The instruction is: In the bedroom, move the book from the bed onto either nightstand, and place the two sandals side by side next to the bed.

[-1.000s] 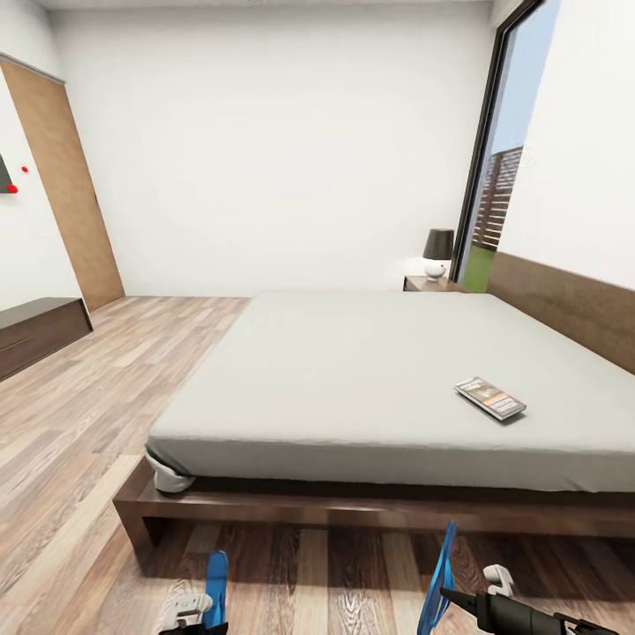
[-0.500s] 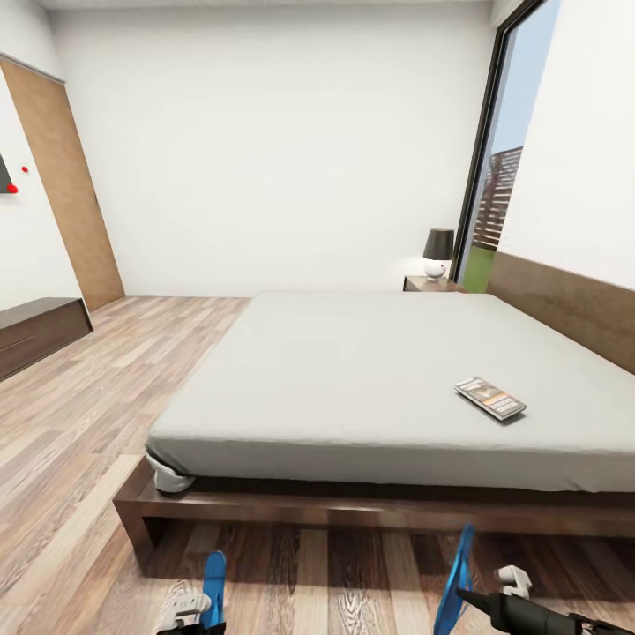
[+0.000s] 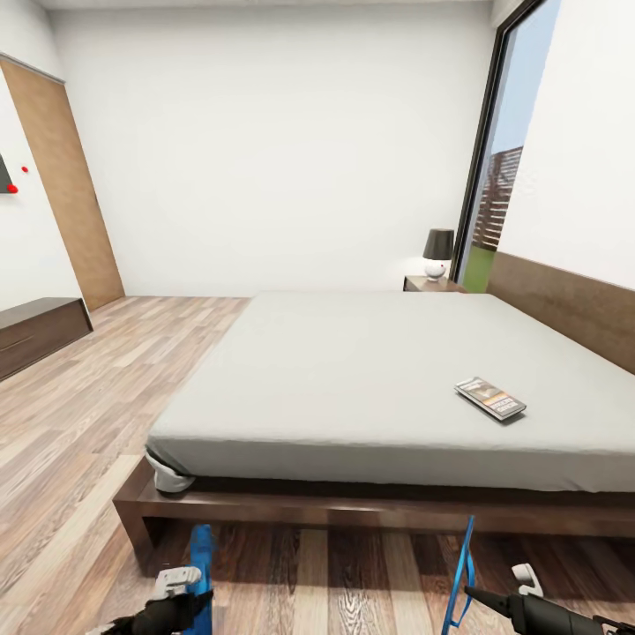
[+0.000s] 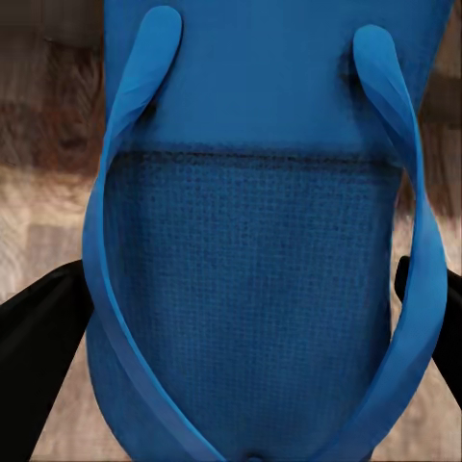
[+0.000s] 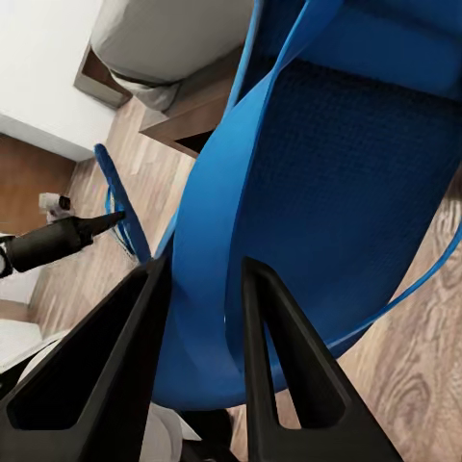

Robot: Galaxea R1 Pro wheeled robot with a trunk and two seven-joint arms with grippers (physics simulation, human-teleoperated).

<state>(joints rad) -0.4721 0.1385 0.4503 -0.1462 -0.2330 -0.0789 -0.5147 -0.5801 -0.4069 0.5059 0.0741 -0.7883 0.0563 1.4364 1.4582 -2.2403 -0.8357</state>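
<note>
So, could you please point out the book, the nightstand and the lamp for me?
book [image 3: 490,398], head view, middle of its cover.
nightstand [image 3: 423,284], head view, its top.
lamp [image 3: 438,243], head view, its dark shade.

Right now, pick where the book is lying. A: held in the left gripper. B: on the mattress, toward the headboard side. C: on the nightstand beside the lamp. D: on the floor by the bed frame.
B: the book lies flat on the bed, far from the nightstand.

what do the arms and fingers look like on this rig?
Matte black throughout. The right gripper has flat, tapered black fingers. In the head view each gripper, left gripper and right alike, narrows to a dark cone with a small white fitting on top. No cables or markings visible.
</note>
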